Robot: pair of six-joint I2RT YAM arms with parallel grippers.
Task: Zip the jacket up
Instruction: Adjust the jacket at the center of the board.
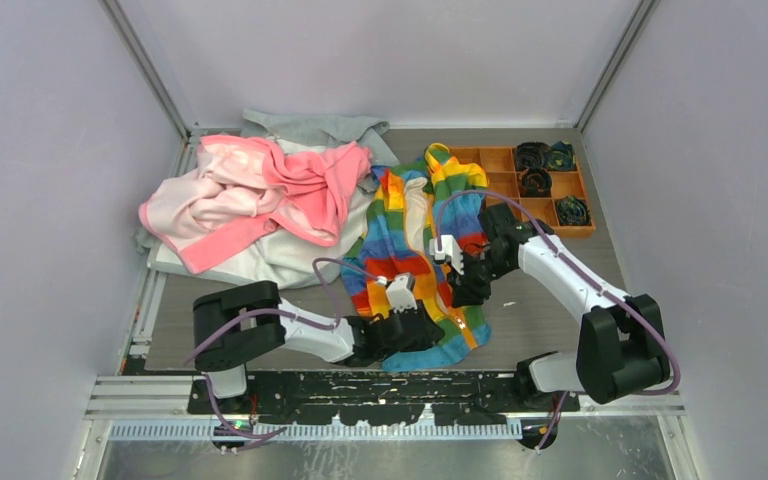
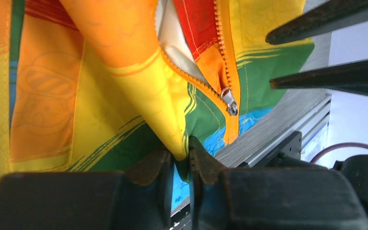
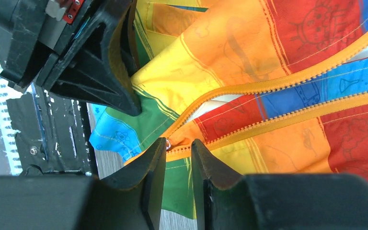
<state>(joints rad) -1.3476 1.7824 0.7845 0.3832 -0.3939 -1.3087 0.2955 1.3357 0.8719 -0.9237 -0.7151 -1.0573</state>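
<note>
The rainbow-striped jacket [image 1: 400, 240] lies open on the table, collar away from me and hem near the arms. My left gripper [image 1: 428, 326] is at the hem. In the left wrist view it [image 2: 188, 152] is shut on a yellow fold of the jacket [image 2: 100, 57]. The orange zipper's silver slider [image 2: 230, 101] sits low, just right of that fold. My right gripper [image 1: 465, 288] hovers over the zipper's bottom end. In the right wrist view it [image 3: 178, 147] stands narrowly open, its tips either side of the zipper tape [image 3: 278, 84] and holding nothing. The pull's ring [image 3: 167, 143] peeks out beside one fingertip.
A pink garment [image 1: 260, 190] is piled on a pale one [image 1: 290, 258] at the left, with a grey garment [image 1: 310, 128] behind. At the back right an orange compartment tray [image 1: 582, 229] holds dark round items. A metal rail [image 1: 360, 385] runs along the near edge.
</note>
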